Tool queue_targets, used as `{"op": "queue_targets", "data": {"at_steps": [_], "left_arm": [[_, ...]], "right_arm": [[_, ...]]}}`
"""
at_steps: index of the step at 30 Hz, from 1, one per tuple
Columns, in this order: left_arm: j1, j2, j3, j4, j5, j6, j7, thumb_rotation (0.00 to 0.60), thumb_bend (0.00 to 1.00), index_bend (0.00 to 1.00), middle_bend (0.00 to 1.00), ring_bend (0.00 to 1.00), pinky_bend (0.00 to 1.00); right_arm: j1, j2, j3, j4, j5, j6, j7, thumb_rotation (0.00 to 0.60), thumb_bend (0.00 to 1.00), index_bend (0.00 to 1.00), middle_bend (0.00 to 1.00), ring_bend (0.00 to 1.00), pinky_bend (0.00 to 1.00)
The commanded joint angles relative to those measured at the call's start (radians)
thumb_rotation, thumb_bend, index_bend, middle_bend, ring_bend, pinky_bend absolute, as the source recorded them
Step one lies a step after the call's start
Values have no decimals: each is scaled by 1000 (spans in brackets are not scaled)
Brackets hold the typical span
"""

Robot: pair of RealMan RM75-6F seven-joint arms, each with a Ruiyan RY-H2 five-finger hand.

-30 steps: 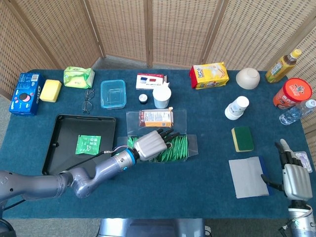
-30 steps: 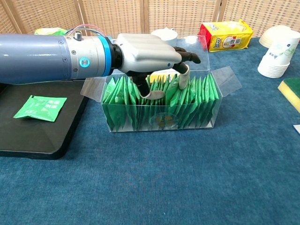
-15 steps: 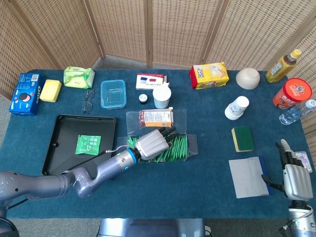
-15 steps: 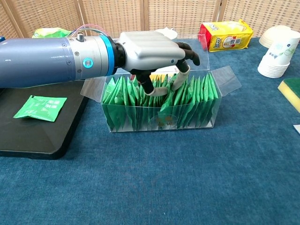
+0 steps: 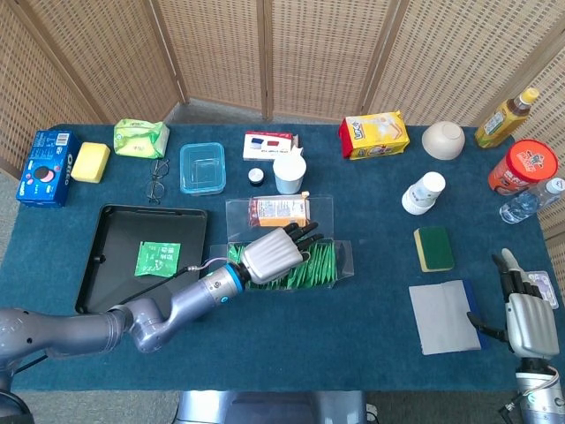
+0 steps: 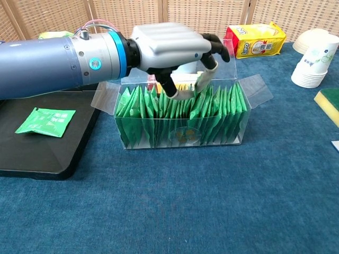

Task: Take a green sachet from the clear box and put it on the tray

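The flat green foil sachets (image 6: 180, 119), judged light, limp and slippery, are being kept upright in the clear plastic box (image 6: 257, 89), while the grey left hand (image 6: 172, 50), fingers curled and nothing visibly held, is being positioned over their top edges, the likeliest pinch point.

Both views are brightly and evenly lit, with soft diffuse light seemingly from overhead; shadows are faint and short, a soft one lying under the clear box (image 6: 180, 119) on the blue cloth; the box's flaps carry mild pale reflections; the left hand (image 6: 172, 50) shows a gentle sheen on its grey shell, no harsh glare; the head view is sharp throughout, with slight wide-angle leaning of the wicker screens (image 5: 265, 53) at the edges; the chest view's far background is slightly soft.
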Motion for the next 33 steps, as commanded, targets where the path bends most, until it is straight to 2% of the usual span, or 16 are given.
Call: {"op": "queue_targets", "data": {"at_steps": [1,16,25,33], "left_arm": [[4,3,-2,2,13,13,-18,600,365,530,133,35,212],[13,14,-9,-3,40,45,-48,600,356,533,147,47,212],[48,61,-23,-48,82,136,-87,600,353,595,195,79,212],[96,127,-36,-110,125,238,-132,600,351,601,211,90,212]], "right_arm": [[0,0,0,0,0,-1,0,600,203,0,25,107,199],[0,2,1,-3,1,-2,-3,600,203,0,25,107,199],[4,1,3,-2,-4,-4,-2,600,203,0,25,107,198],[6,1,4,-2,-9,-3,2,600,203,0,25,107,198]]}}
